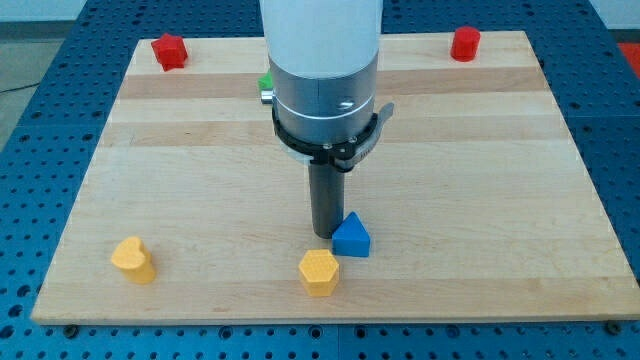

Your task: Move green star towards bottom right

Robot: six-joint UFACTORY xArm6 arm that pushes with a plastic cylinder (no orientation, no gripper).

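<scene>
Approach step: the tip, gripperless so no grasp state, touches the blue triangular block; next it must reposition behind the mostly hidden green star.

The board is pale blond wood with lengthwise grain, laid in strips that run a little lighter and darker. Around it the table is saturated blue, dotted with a regular grid of small dark holes. 2 red blocks are a flat, bright red. 2 yellow blocks, a rounded one and a hexagonal one, are warm orange-yellow. The blue triangular block is mid blue. A green sliver, probably the green star, shows bright green. The arm's body is white above a silver-grey collar, and the rod down to my tip is dark grey.
</scene>
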